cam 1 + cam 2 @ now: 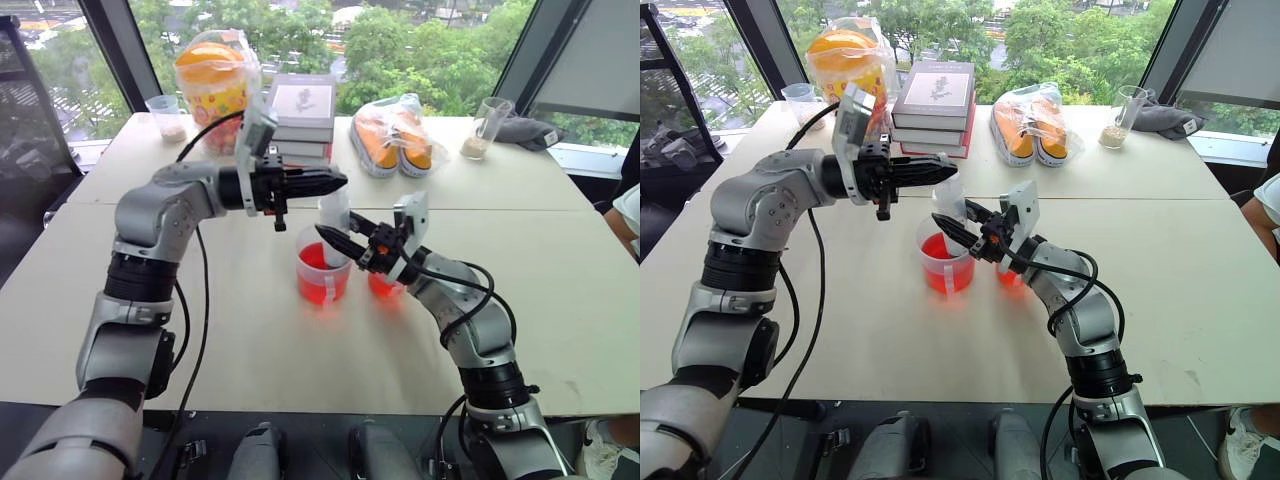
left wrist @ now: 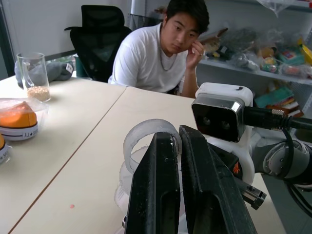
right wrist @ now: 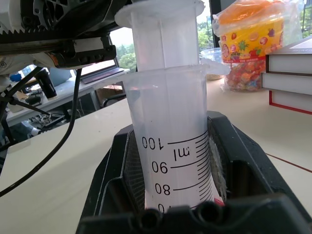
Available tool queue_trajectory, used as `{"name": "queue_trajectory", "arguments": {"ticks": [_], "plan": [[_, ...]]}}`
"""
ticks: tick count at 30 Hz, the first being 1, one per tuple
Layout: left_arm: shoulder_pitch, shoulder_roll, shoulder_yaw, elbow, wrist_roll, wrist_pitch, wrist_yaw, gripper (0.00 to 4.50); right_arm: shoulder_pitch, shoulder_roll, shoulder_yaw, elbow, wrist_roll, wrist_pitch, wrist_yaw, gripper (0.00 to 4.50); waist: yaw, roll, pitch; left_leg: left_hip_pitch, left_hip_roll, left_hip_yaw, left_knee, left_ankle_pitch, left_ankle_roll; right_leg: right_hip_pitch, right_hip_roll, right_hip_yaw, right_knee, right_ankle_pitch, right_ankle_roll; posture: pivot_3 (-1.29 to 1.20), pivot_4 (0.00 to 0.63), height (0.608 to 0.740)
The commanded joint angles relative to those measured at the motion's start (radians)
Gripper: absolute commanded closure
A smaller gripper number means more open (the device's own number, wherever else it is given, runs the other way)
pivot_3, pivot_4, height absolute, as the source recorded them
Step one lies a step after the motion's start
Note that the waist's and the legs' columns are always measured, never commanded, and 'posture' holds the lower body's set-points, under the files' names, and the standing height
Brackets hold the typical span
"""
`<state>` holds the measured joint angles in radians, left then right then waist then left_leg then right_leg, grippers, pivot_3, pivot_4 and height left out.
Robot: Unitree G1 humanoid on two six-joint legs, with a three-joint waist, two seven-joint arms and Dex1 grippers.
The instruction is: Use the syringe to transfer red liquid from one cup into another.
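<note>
**Left-eye view: syringe upright in the big cup, plunger in hand**

Left-eye view puts the syringe (image 1: 334, 222) standing upright in the wider cup (image 1: 323, 272), near the middle of the surface (image 1: 250, 330), its lower end down in the red liquid (image 1: 322, 283). The right claw (image 1: 335, 240) reaches in from four o'clock and is clamped shut on the barrel; the right wrist view shows the printed scale sitting between its two black fingers (image 3: 243, 161). The left claw (image 1: 335, 182) comes in level from nine o'clock, directly above the cup, its jaws pinched nearly together on the plunger's top flange, which the left wrist view shows as a pale ring (image 2: 148, 139) just behind the fingertips. The smaller cup (image 1: 385, 284) stands just beside the wider one at its three o'clock, partly hidden by the right wrist, with red already in its bottom.

This looks like the draw stroke. To do it well, the left claw should pull the plunger straight along the barrel's axis, slowly, while the right claw holds the barrel fixed and vertical. Any sideways drag could tip the cup or slip the thin flange out of the pinch. The tip should stay under the liquid until the stroke ends, or air will be drawn in.
</note>
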<state>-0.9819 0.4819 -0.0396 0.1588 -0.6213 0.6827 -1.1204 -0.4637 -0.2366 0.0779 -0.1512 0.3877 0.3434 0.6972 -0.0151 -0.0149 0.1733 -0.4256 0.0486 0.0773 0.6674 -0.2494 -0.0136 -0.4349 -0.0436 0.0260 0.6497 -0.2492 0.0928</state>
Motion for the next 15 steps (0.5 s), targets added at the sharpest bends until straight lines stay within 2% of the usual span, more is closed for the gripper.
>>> {"name": "queue_trajectory", "arguments": {"ticks": [1,11,14,15], "plan": [[-0.079,0.035,0.096,0.006,0.012,-0.072,0.038,4.42,0.021,-0.010,0.063,-0.013,0.000,0.011,0.051,3.10,0.000,0.000,0.000,0.000,0.000,0.000,0.000,0.000,0.000,0.000,0.000,0.000,0.000,0.000,0.000,0.00,0.150,0.740],[-0.053,0.037,0.093,-0.016,-0.012,-0.042,0.036,4.42,-0.004,-0.012,0.057,-0.034,0.006,0.022,0.050,3.10,0.000,0.000,0.000,0.000,0.000,0.000,0.000,0.000,0.000,0.000,0.000,0.000,0.000,0.000,0.000,0.00,0.150,0.740],[-0.033,0.040,0.087,-0.034,-0.024,-0.013,0.029,3.53,-0.020,-0.016,0.049,-0.040,0.009,0.027,0.049,3.10,-0.002,0.000,0.000,0.000,0.000,0.000,0.000,0.000,0.000,0.000,0.000,0.000,0.000,0.000,0.000,0.00,0.150,0.740],[-0.023,0.042,0.083,-0.043,-0.029,-0.002,0.024,3.05,-0.029,-0.017,0.044,-0.042,0.011,0.030,0.048,3.10,-0.001,0.000,0.000,0.000,0.000,0.000,0.000,0.000,0.000,0.000,0.000,0.000,0.000,0.000,0.000,0.00,0.150,0.740]]}}
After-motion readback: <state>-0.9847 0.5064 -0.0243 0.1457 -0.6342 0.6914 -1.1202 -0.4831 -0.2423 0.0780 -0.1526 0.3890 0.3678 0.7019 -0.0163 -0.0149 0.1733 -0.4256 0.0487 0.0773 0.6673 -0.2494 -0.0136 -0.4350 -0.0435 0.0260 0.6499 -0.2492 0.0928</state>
